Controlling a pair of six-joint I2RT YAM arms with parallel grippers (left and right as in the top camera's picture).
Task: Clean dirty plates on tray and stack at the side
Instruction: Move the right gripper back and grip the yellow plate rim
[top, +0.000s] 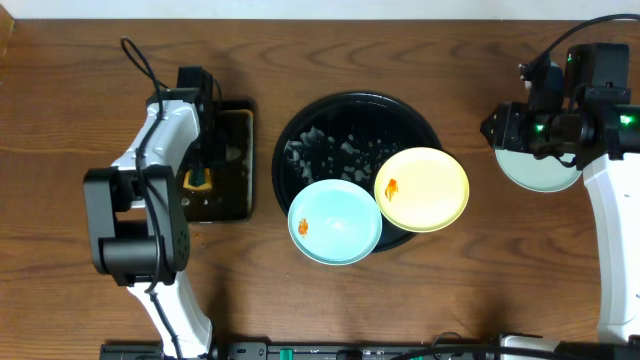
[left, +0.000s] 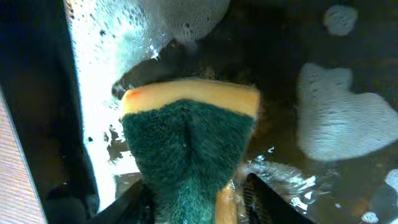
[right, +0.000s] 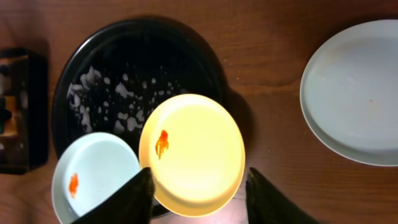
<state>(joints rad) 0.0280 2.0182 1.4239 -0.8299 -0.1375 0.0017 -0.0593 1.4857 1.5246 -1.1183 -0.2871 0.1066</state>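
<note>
left end effector (left: 196, 199) straddling sponge (left: 186, 143), grip unclear | right end effector (right: 199, 180) open, beside tray (right: 186, 62) | next: pinch yellow plate (right: 199, 137) rim, avoid smear (right: 161, 144)

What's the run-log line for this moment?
left jaws: astride sponge, grip unclear | right jaws: open, empty, above yellow plate | round tray: yellow plate and blue-green plate, both smeared | side: third plate, no smear

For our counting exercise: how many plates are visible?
3: a blue-green plate and a yellow plate on the tray, one pale plate on the table, right side.
</note>
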